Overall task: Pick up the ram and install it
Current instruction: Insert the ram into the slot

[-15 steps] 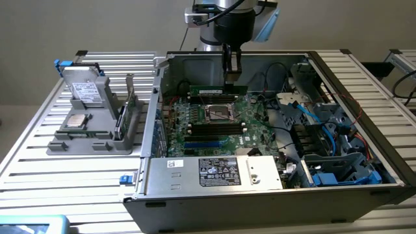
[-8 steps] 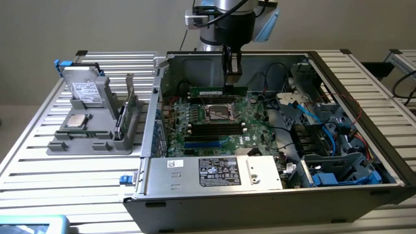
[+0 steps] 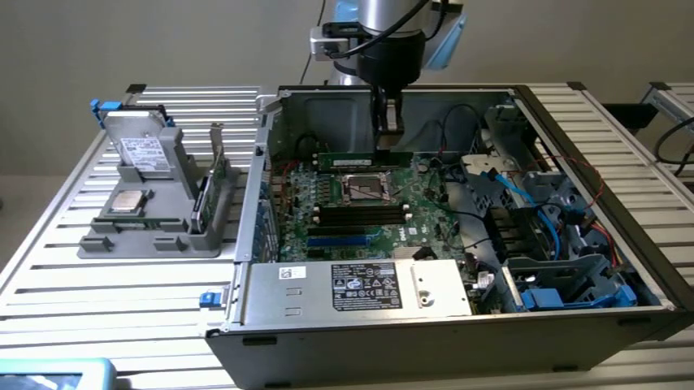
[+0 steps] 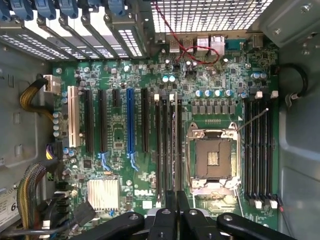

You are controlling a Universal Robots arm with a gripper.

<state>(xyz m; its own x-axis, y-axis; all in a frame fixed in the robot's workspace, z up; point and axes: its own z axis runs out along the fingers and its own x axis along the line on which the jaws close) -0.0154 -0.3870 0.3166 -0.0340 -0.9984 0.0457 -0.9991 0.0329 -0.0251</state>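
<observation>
Arm (image 3: 388, 36) cut off at top edge; ram (image 3: 349, 160) partly hidden behind jaws.

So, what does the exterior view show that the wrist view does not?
The exterior view adds the grey parts holder on the slatted table, beside the open case, and the labelled power supply. The wrist view adds the vent grille and the white slot. Both give the motherboard, the CPU socket and the gripper shut on the ram.
</observation>
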